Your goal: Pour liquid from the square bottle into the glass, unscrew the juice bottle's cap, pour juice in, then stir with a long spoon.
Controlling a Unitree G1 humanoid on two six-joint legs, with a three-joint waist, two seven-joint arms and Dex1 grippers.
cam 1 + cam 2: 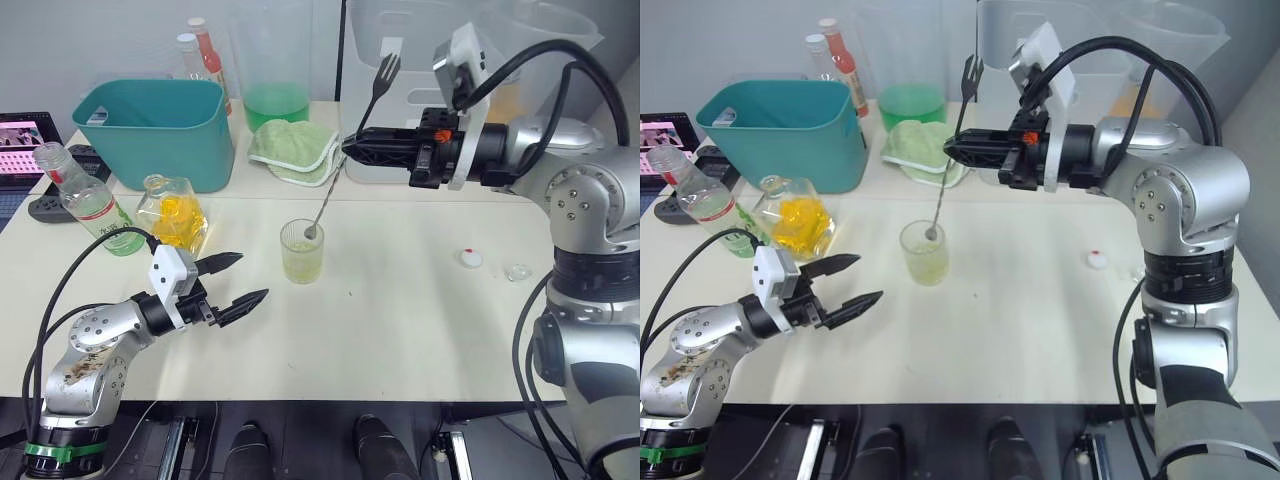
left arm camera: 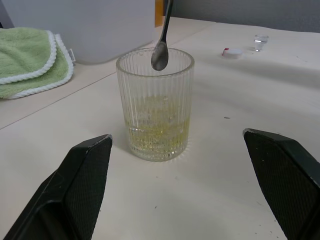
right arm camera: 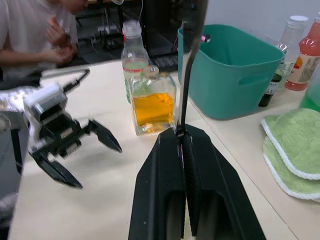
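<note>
A ribbed glass (image 1: 302, 250) with a little pale yellow liquid stands mid-table. My right gripper (image 1: 350, 148) hovers above and behind it, shut on the long spoon (image 1: 327, 198). The spoon slants down, its bowl (image 2: 160, 55) at the glass rim, above the liquid. The left gripper (image 1: 240, 278) is open and empty, low over the table just left of the glass. The square bottle (image 1: 175, 212) holds orange liquid and stands left of the glass. Further left stands the clear juice bottle (image 1: 85, 195) with a green label and an open neck.
A white cap (image 1: 470, 258) and a small clear stopper (image 1: 517, 272) lie right of the glass. Behind are a teal bin (image 1: 150, 130), a green towel (image 1: 295, 150), a beaker of green liquid (image 1: 275, 100) and two bottles (image 1: 205, 50). A person (image 3: 30, 30) sits beyond the table's left side.
</note>
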